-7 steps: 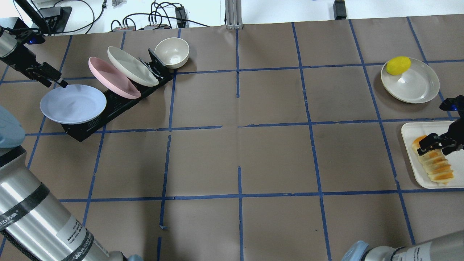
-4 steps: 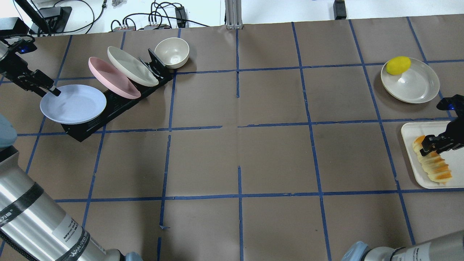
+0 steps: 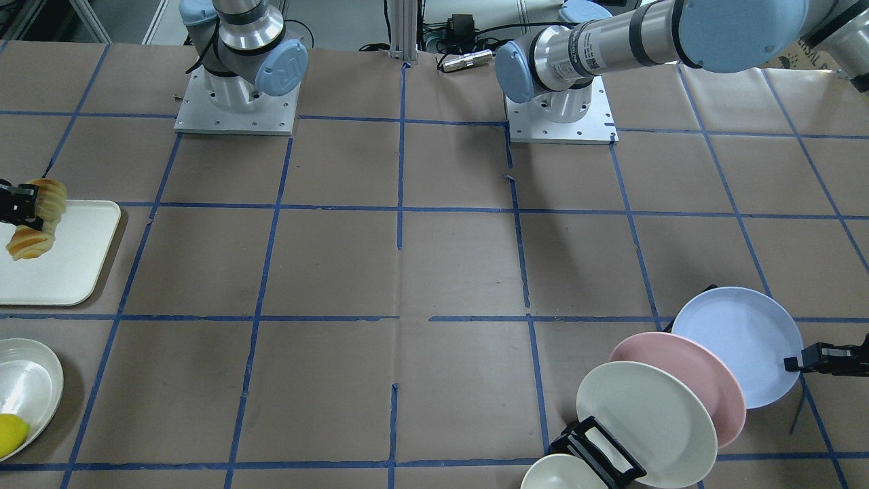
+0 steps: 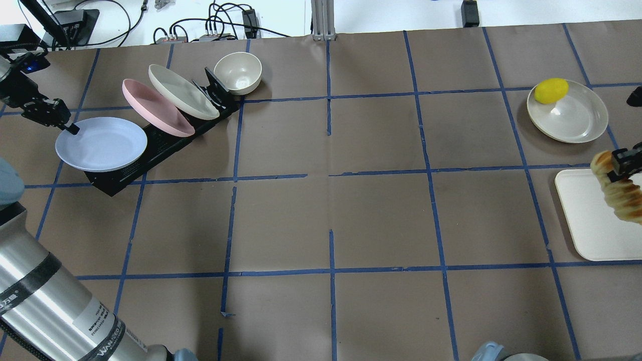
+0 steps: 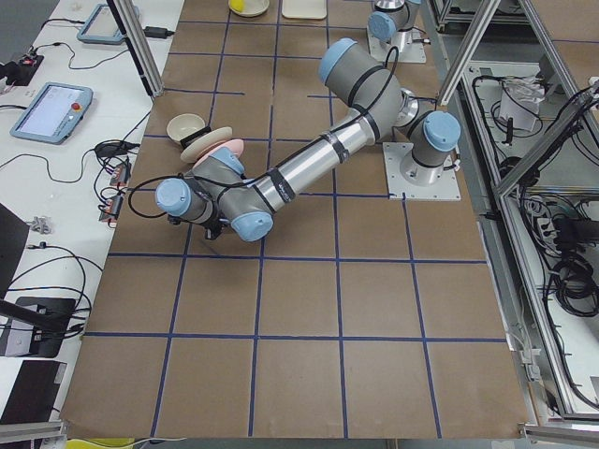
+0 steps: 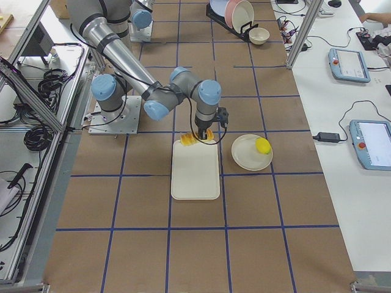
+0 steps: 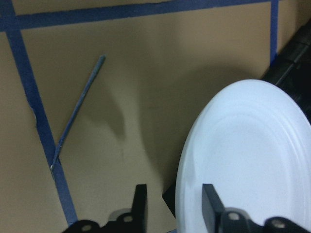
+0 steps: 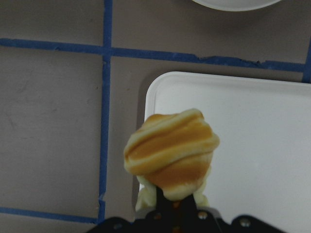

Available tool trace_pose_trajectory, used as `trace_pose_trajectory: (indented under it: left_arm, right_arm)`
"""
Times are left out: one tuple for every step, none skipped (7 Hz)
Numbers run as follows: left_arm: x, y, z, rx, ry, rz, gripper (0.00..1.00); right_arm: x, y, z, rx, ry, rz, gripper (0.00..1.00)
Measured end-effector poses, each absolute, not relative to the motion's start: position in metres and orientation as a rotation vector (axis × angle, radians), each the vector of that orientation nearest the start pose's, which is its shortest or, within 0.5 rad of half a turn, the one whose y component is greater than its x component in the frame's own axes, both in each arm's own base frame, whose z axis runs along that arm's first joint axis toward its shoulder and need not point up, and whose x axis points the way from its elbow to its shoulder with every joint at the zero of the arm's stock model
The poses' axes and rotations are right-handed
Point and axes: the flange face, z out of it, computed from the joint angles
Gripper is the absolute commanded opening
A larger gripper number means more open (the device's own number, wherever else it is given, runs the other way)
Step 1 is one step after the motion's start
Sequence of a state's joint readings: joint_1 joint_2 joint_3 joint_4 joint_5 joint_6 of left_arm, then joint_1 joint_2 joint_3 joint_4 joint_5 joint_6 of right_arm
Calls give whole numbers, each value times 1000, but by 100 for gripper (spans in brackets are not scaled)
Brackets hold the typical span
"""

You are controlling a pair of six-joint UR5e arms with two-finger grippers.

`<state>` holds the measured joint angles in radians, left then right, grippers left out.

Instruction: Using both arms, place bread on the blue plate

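Note:
The striped bread (image 4: 621, 194) hangs in my right gripper (image 4: 623, 163), which is shut on its upper end and holds it above the white tray (image 4: 589, 225). In the right wrist view the bread (image 8: 171, 151) points at the camera over the tray's corner. The blue plate (image 4: 103, 145) leans at the front end of the black rack. My left gripper (image 4: 68, 126) is at its far left rim. In the left wrist view the open jaws straddle the plate's (image 7: 252, 160) edge, one finger on each side, with a gap.
A pink plate (image 4: 158, 109) and a cream plate (image 4: 183, 93) stand in the black rack (image 4: 150, 153) behind the blue one. A cream bowl (image 4: 238, 72) is beside it. A lemon (image 4: 551, 91) lies on a cream plate (image 4: 572, 120) at the far right.
My right gripper has lifted the bread off the tray and carried it up and away. My left gripper has started to close on the blue plate's left rim.

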<state>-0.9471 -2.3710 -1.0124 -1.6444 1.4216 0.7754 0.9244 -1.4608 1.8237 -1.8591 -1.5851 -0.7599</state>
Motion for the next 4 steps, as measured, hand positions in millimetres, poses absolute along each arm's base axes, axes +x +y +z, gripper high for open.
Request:
trace_pose_trajectory:
  left_arm:
    - [316, -697, 242, 195, 3439, 254, 0]
    - [313, -698, 252, 172, 3433, 243, 0]
    - [310, -695, 271, 155, 3428, 234, 0]
    - [304, -686, 302, 130, 3429, 243, 0]
  right_arm:
    - [-173, -500, 382, -218, 3110, 96, 5]
    - [-138, -512, 420, -222, 3120, 92, 5]
    - [-102, -513, 449, -192, 3129, 88, 5]
    - [-65, -507, 470, -157, 3138, 77, 5]
